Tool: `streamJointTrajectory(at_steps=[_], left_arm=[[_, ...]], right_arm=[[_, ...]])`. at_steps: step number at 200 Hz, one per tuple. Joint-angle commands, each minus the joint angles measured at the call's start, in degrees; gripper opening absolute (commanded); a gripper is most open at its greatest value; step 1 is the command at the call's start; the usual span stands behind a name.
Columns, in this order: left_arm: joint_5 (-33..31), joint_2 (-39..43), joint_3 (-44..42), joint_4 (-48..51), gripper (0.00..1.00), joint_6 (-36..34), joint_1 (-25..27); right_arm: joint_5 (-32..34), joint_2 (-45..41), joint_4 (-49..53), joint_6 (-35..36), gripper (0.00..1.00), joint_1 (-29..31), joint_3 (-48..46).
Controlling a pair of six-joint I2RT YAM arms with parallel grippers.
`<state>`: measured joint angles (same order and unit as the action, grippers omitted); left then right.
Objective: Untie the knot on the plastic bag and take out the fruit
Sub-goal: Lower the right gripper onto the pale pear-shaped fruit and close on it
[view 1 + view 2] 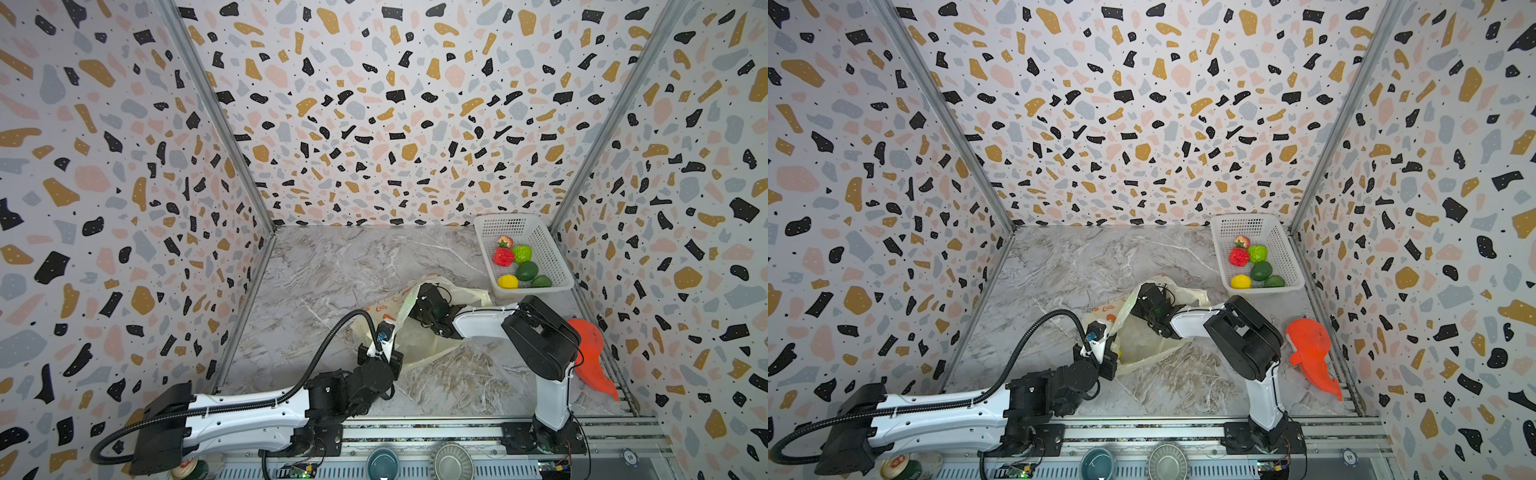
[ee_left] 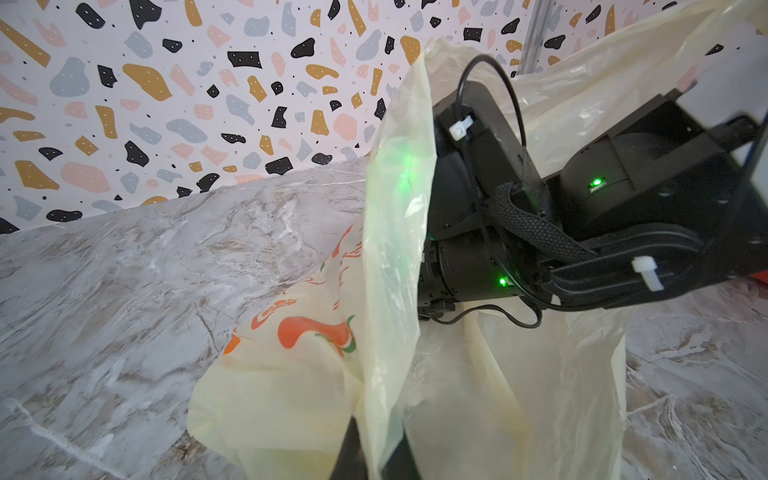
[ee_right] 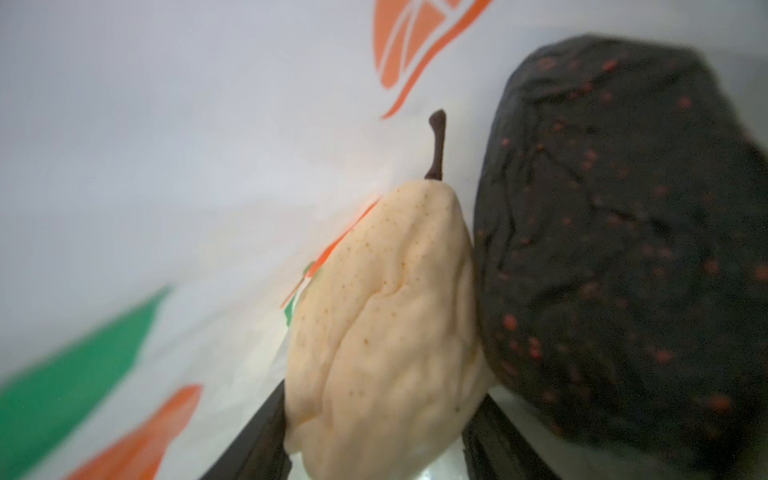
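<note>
White link shells (image 1: 249, 415) and black joint housings (image 1: 540, 336) were seen on both arms. A black ribbed hose (image 1: 355, 312) was run along the left arm (image 1: 224, 428); white zip ties (image 2: 460, 129), braided sleeving (image 2: 536, 232) and apparently green lamps (image 2: 596, 182) were fitted on the right arm (image 1: 482, 322).

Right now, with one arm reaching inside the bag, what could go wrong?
1. The right pincer straddles the pear at its wide end; it may slip out on lifting.
2. The dark speckled fruit presses against the pear and may get dragged along.
3. The left pincer pinches only thin film of the plastic bag; it might tear or slip, closing the opening.
</note>
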<state>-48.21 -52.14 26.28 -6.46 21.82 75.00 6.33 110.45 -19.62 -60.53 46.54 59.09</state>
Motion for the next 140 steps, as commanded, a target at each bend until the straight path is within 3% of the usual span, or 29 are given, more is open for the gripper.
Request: streamJointTrajectory(at_steps=[1,70,140], left_arm=[[-2.31,0.89,1.80,-0.45,0.00,-0.30,-0.20],[-4.23,1.06,1.56,-0.66,0.00,-0.46,-0.20],[-5.91,1.12,1.40,-0.91,0.00,-0.74,-0.14]], right_arm=[[-1.83,-6.03,1.66,2.12,0.59,0.63,-2.36],[-8.04,-14.99,6.23,9.19,0.60,4.70,-8.67],[-13.96,-22.91,17.72,19.44,0.59,8.78,-9.36]])
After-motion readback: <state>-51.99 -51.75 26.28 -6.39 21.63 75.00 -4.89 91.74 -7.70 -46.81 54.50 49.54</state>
